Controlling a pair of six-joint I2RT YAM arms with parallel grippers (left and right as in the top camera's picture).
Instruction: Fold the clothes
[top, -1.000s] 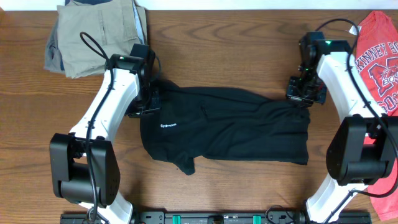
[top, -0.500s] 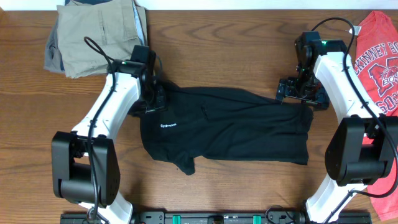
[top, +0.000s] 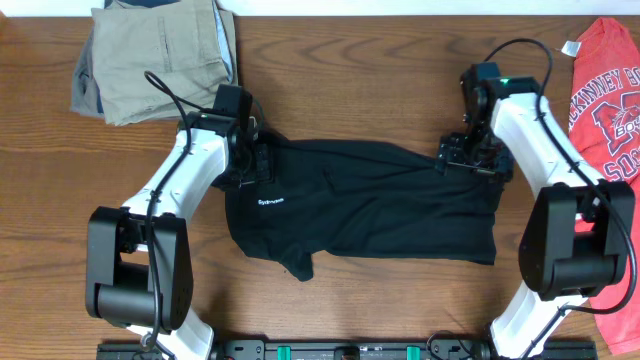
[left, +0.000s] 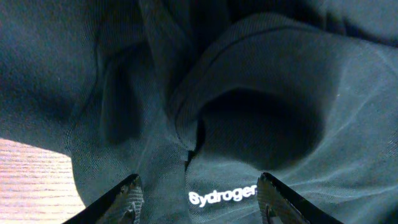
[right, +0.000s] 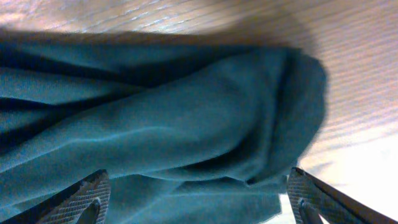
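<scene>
We see the black T-shirt (top: 360, 205) lying crumpled across the middle of the overhead frame, on the wooden table (top: 380, 70), with its long side running left to right. A small line of white lettering (top: 267, 201) sits on the cloth toward its left end. A pointed flap sticks out from the lower edge, left of centre.

The left gripper (top: 255, 160) is at the shirt's upper left corner. In the left wrist view its two fingers (left: 121, 202) stand wide apart at the bottom of the frame, jaws open, with bunched folds and the lettering between them.

The right gripper (top: 468, 158) is at the shirt's upper right corner. In the right wrist view its fingers (right: 87, 199) are likewise spread, jaws open, over a rolled edge of cloth, with bare wood at the top and right of the frame.

Folded khaki trousers (top: 150, 55) lie in the upper left of the overhead frame. A red T-shirt (top: 605, 100) with white print lies along the right edge.
</scene>
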